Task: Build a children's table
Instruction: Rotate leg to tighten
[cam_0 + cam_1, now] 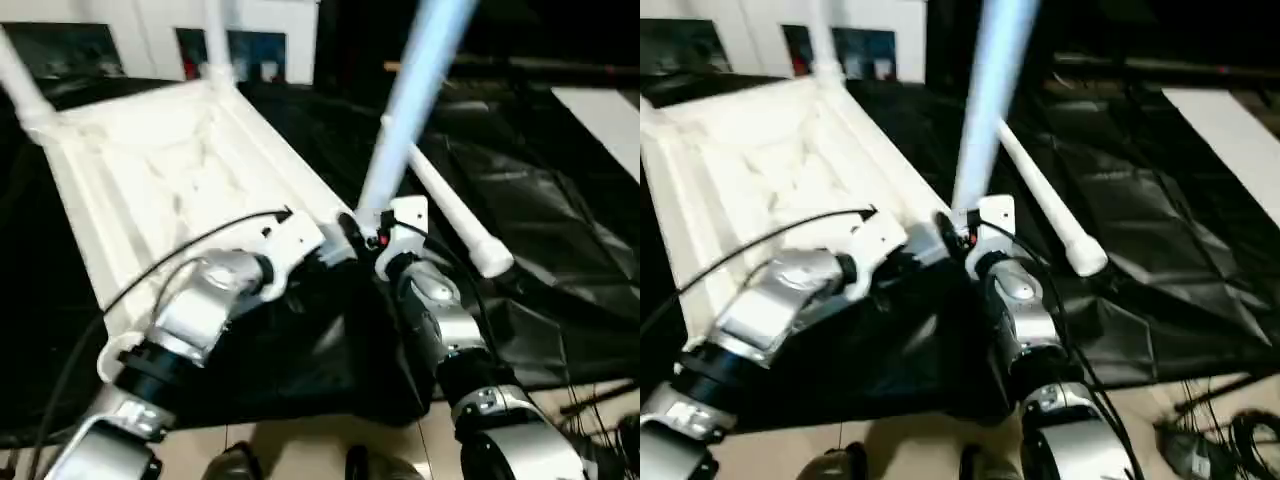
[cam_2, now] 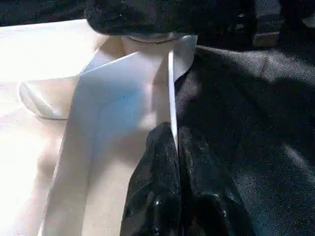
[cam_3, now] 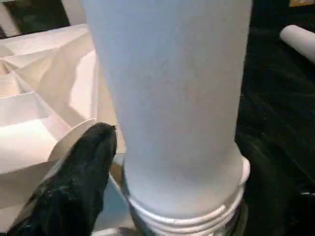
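Observation:
The white tabletop (image 1: 150,170) lies underside up on a black cloth, with two legs (image 1: 20,85) standing in its far corners. A third leg (image 1: 410,90) stands tilted at the near right corner, its threaded end (image 3: 187,216) at the socket. My right gripper (image 1: 385,245) is open around the base of this leg; one finger (image 3: 83,172) stands beside it with a narrow gap. My left gripper (image 2: 174,142) is shut on the tabletop's thin rim (image 2: 171,98) next to that corner. A loose leg (image 1: 455,215) lies on the cloth to the right.
The black cloth (image 1: 540,220) spreads wrinkled to the right and toward me. A white board (image 1: 605,110) lies at the far right. Cables (image 1: 1230,440) rest on the tan floor at the near right. A cable (image 1: 200,240) runs along my left forearm.

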Controlling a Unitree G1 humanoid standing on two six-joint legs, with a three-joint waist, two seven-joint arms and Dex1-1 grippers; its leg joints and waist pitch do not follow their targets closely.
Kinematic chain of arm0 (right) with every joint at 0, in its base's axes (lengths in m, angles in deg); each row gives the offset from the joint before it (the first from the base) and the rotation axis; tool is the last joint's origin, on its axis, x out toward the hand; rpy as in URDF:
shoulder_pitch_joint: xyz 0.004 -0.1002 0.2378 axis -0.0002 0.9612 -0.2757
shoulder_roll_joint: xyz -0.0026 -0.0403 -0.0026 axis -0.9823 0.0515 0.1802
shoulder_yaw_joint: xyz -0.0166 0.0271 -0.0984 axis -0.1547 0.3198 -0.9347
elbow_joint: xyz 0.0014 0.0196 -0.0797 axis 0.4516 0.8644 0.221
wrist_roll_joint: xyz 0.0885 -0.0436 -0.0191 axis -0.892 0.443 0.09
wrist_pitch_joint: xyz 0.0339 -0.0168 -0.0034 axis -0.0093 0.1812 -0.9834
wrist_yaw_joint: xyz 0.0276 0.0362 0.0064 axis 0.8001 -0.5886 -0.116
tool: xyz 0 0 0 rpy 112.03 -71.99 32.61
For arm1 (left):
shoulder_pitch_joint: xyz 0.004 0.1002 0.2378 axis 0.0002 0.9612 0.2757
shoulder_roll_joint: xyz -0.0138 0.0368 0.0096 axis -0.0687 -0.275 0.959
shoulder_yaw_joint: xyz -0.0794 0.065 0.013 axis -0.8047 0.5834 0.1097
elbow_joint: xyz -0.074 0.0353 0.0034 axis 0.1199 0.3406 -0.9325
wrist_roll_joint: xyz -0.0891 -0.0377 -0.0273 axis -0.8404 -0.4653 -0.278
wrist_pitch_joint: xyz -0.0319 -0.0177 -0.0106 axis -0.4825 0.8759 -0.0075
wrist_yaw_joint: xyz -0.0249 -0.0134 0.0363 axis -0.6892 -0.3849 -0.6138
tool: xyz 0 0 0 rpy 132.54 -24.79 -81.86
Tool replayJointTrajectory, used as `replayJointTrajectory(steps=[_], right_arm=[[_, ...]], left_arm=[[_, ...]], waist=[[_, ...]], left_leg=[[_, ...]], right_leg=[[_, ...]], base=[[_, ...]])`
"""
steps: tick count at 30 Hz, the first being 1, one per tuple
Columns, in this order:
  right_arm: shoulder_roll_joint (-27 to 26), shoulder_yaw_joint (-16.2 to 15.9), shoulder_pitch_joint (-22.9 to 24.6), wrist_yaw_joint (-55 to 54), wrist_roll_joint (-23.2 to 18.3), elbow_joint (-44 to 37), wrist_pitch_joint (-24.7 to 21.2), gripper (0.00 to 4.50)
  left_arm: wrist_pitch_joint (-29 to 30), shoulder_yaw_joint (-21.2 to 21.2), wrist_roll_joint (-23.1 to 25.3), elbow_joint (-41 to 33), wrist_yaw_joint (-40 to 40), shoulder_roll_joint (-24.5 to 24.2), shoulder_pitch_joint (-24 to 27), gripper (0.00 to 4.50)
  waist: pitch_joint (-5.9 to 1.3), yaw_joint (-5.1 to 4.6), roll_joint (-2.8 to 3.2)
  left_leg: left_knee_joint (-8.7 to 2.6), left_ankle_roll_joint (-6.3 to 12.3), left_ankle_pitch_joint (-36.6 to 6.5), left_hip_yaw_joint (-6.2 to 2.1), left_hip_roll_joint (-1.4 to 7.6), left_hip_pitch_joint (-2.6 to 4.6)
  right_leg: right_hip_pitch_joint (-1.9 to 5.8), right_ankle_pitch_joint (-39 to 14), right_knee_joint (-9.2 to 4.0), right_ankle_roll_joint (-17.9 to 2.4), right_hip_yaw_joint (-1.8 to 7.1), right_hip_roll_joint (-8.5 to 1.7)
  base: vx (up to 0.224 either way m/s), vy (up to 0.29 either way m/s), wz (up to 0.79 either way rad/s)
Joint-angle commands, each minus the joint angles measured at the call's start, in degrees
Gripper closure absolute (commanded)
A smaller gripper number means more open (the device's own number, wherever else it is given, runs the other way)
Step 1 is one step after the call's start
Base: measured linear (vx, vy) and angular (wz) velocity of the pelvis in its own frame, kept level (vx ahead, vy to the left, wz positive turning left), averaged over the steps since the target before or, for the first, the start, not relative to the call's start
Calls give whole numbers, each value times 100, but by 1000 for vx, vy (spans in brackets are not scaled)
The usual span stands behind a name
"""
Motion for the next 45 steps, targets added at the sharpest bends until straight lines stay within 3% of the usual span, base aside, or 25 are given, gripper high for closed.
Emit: replayJointTrajectory(steps=[1, 3, 5, 6, 7, 9, 11, 14, 16, 20, 23, 24, 28, 30, 33, 37, 45], right_arm=[[322, -327, 271, 776, -269, -1139, -539, 53], [508, -397, 400, 1041, -375, -1534, -787, 53], [604, -440, 468, 1177, -396, -1692, -870, 53], [1026, -643, 742, 1717, -386, -2220, -1054, 53], [1219, -732, 864, 1959, -384, -2437, -1120, 53], [1645, -893, 1104, 2406, -308, -2772, -1143, 53], [1892, -878, 1226, 2692, -331, -2857, -1161, 53], [2111, -946, 1313, 2971, -312, -2954, -1130, 53], [2305, -1036, 1382, 3227, -320, -3105, -1196, 53], [2442, -1119, 1381, 3471, -342, -3208, -1195, 53], [2522, -1215, 1361, 3613, -302, -3261, -1067, 53], [2569, -1253, 1360, 3718, -311, -3291, -1058, 53], [2604, -1297, 1287, 4025, -346, -3193, -1026, 53], [2620, -1312, 1282, 4088, -382, -3196, -1051, 69], [2628, -1324, 1252, 4142, -370, -3119, -978, 82], [2609, -1320, 1238, 4152, -379, -3052, -937, 112], [2569, -1331, 1231, 4215, -257, -2838, -741, 173]], left_arm=[[11, 318, 16, -29, -440, -252, 158, 450], [35, 335, -12, -134, -550, -327, 175, 450], [33, 343, -30, -176, -606, -360, 182, 450], [-53, 374, -67, -289, -818, -512, 201, 450], [-110, 382, -66, -322, -907, -583, 209, 450], [-178, 352, -112, -409, -1083, -709, 242, 450], [-309, 328, -195, -485, -1310, -830, 279, 450], [-546, 355, -263, -586, -1544, -968, 328, 450], [-641, 366, -434, -749, -1842, -1101, 411, 450], [-853, 406, -625, -952, -2264, -1279, 521, 450], [-951, 405, -634, -959, -2330, -1330, 534, 450], [-966, 393, -639, -951, -2354, -1346, 532, 450], [-1024, 337, -641, -900, -2442, -1422, 501, 450], [-1029, 334, -659, -890, -2450, -1448, 496, 450], [-1076, 328, -655, -887, -2473, -1493, 519, 450], [-1094, 307, -650, -891, -2490, -1488, 546, 450], [-1128, 298, -654, -880, -2511, -1488, 566, 450]], waist=[[-236, 20, 130], [-268, 32, 118], [-264, 34, 131], [-195, 44, 167], [-211, 74, 150], [-199, 101, 182], [-206, 114, 160], [-260, 97, 172], [-257, 85, 159], [-260, 66, 165], [-243, 70, 171], [-219, 69, 142], [-163, 65, 129], [-150, 62, 119], [-149, 61, 118], [-166, 59, 114], [-173, 60, 104]], left_leg=[[-459, 19, -2494, -131, 290, 119], [-426, 109, -2142, -97, 311, 120], [-416, 185, -1990, -64, 313, 117], [-422, 184, -2136, -61, 301, 101], [-406, 193, -2072, -44, 315, 133], [-393, 233, -1835, -19, 321, 114], [-377, 301, -1680, -12, 320, 89], [-311, 433, -1084, 6, 314, 58], [-258, 623, -543, 22, 285, 24], [-215, 835, -314, 45, 288, 45], [-210, 919, -283, 58, 307, 72], [-220, 902, -388, 70, 316, 73], [-272, 645, -936, 79, 341, 88], [-275, 580, -999, 83, 346, 96], [-270, 551, -902, 89, 343, 94], [-230, 676, -527, 106, 330, 88], [-220, 714, -569, 108, 330, 88]], right_leg=[[134, -2202, -447, -675, 250, -362], [126, -1691, -379, -787, 273, -352], [111, -1648, -382, -881, 283, -353], [79, -2098, -444, -815, 276, -353], [60, -2122, -448, -758, 292, -350], [63, -1791, -428, -826, 308, -342], [81, -1595, -397, -933, 297, -332], [119, -727, -288, -1211, 278, -312], [170, 203, -178, -1389, 258, -273], [198, 755, -112, -1576, 263, -283], [184, 675, -115, -1602, 261, -285], [177, 481, -134, -1589, 262, -291], [147, -534, -217, -1412, 274, -323], [138, -720, -229, -1359, 286, -337], [139, -696, -216, -1345, 288, -337], [159, -63, -137, -1488, 288, -319], [176, -121, -133, -1529, 283, -320]], base=[[0, 0, 0], [0, 0, 0], [0, 0, 0], [0, 0, 0], [60, -46, 9], [33, -16, 4], [73, -26, 6], [82, -17, 2], [62, 1, -2], [27, 5, -1], [0, 0, 0], [0, 0, 0], [0, 0, 0], [0, 0, 0], [0, 0, 0], [0, 0, 0], [0, 0, 0]])
